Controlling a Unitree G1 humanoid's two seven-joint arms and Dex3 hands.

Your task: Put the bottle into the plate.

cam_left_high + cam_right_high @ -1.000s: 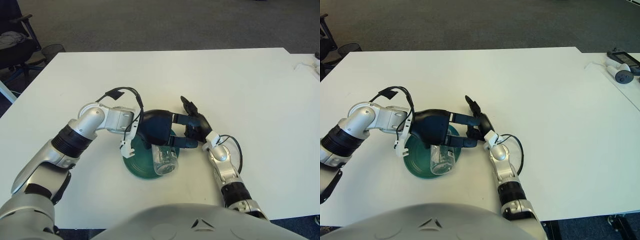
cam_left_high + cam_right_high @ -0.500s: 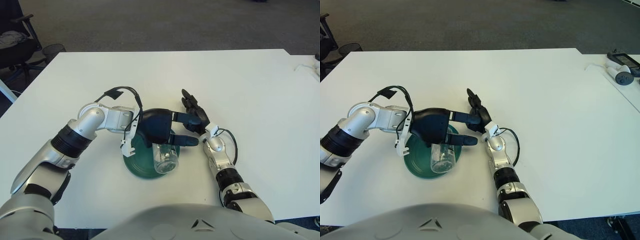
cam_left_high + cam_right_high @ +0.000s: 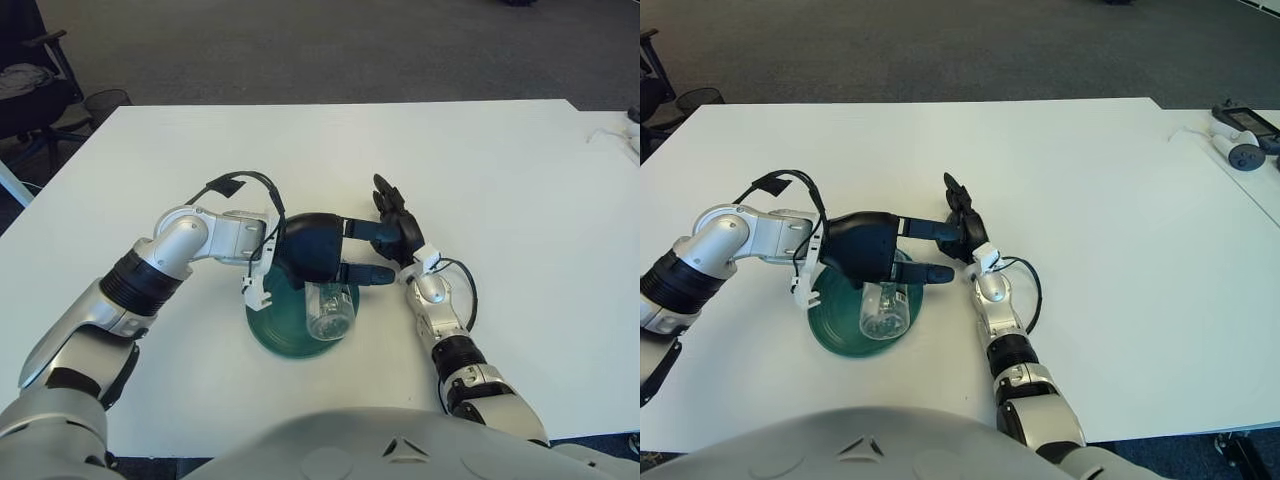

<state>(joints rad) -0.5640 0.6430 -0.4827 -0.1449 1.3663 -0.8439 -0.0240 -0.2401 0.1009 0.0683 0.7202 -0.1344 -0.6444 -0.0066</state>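
A clear plastic bottle (image 3: 325, 314) lies tilted on the dark green plate (image 3: 268, 335) near the table's front, its wide end toward me and its upper end tucked under my left palm. My left hand (image 3: 372, 252) hovers over the plate's far side. Two of its black fingers (image 3: 366, 273) are stretched straight out to the right, past the bottle and not wrapped around it. My right hand (image 3: 397, 222) shows just right of those fingers, beside the plate, with its fingers relaxed and pointing away from me, holding nothing.
The white table (image 3: 500, 160) stretches wide behind and to the right of the plate. Small devices with a cable (image 3: 1238, 135) lie on a neighbouring surface at far right. An office chair (image 3: 25, 85) stands off the table's back left corner.
My left hand has lifted slightly, and the bottle sits a little farther up on the plate. The right hand has drawn back from the left fingers toward the table's far side.
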